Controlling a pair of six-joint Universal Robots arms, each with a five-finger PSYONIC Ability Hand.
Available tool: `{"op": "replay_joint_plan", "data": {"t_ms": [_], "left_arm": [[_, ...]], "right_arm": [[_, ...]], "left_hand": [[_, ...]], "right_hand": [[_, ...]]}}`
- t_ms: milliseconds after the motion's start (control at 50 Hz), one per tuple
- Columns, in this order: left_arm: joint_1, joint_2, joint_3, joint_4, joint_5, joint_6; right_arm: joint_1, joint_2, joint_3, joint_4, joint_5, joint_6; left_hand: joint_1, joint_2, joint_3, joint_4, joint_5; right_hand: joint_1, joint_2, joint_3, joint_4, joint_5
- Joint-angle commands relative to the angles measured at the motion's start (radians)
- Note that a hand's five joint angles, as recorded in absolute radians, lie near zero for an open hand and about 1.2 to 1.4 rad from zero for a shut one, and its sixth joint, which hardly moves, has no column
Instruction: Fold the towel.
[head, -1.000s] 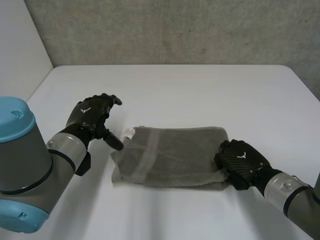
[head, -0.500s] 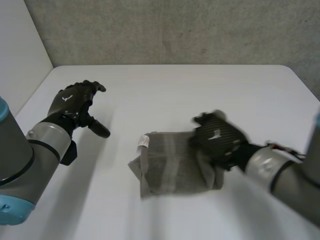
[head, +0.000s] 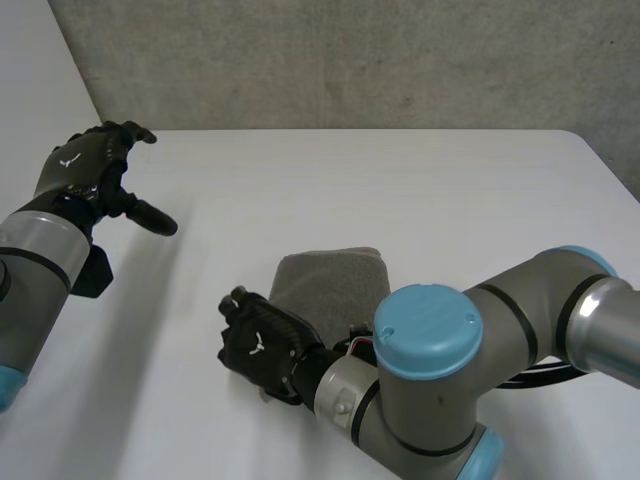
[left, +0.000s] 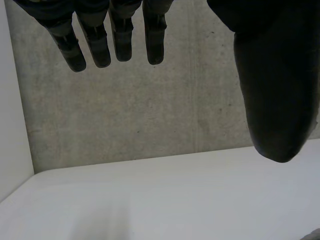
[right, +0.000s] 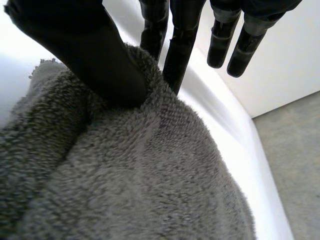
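Pinching an edge of the grey towel (head: 335, 285) between thumb and fingers of the right hand (head: 262, 345) to set the fold (left hand (head: 85, 165) held clear, fingers spread, empty).

The towel (head: 335, 285) lies on the bench (head: 420, 190), a little toward 6 o'clock from the middle. The right robot hand (head: 258, 345) is at the towel's 8 o'clock end, touching it. Its thumb lies on top of the towel's edge. Its fingers (right: 181, 45) reach down behind that edge, so the edge sits between them. The right arm (head: 430, 395) is in front of the towel, at its 5 o'clock. The left robot hand (head: 85, 170) is at 10 o'clock from the towel, well apart from it. The wall (head: 350, 60) stands behind the bench at 12 o'clock.
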Motion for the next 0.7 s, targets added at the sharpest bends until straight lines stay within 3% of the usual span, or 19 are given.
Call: {"op": "replay_joint_plan", "data": {"t_ms": [20, 100, 200, 360, 440, 540, 700], "left_arm": [[-0.016, -0.013, 0.012, 0.005, 0.001, 0.002], [-0.035, -0.031, 0.044, 0.009, -0.002, -0.003], [-0.036, -0.057, 0.088, 0.012, -0.010, -0.008], [-0.064, -0.094, 0.124, 0.008, -0.012, -0.034], [-0.116, -0.111, 0.122, 0.008, -0.005, -0.024], [-0.251, -0.206, 0.125, 0.002, -0.005, -0.011], [-0.363, -0.345, 0.116, 0.014, -0.037, 0.072]], "right_arm": [[-0.036, -0.093, 0.090, 0.002, -0.014, 0.058], [-0.084, -0.188, 0.149, 0.000, -0.018, 0.166], [-0.180, -0.348, 0.231, 0.016, -0.005, 0.408], [-0.346, -0.441, 0.300, 0.155, -0.004, 0.556], [-0.410, -0.441, 0.302, 0.227, -0.004, 0.579], [-0.440, -0.380, 0.264, 0.220, 0.020, 0.700], [-0.394, -0.234, 0.170, 0.175, 0.158, 0.816]], "left_hand": [[-0.064, -0.057, -0.048, -0.054, -0.034], [-0.064, -0.057, -0.048, -0.054, -0.034], [-0.053, -0.045, -0.048, -0.054, -0.022], [-0.038, -0.031, -0.048, -0.054, -0.008], [-0.038, -0.030, -0.048, -0.054, -0.008], [-0.035, -0.028, -0.048, -0.054, -0.005], [-0.029, -0.022, -0.048, -0.054, 0.001]], "right_hand": [[-0.840, -0.787, -0.046, -0.076, -0.882], [-0.840, -0.787, -0.046, -0.076, -0.882], [-0.840, -0.787, -0.046, -0.076, -0.882], [-0.840, -0.787, -0.046, -0.076, -0.882], [-0.840, -0.787, -0.046, -0.076, -0.882], [-0.840, -0.787, -0.046, -0.076, -0.882], [-0.840, -0.787, -0.046, -0.076, -0.882]]}}
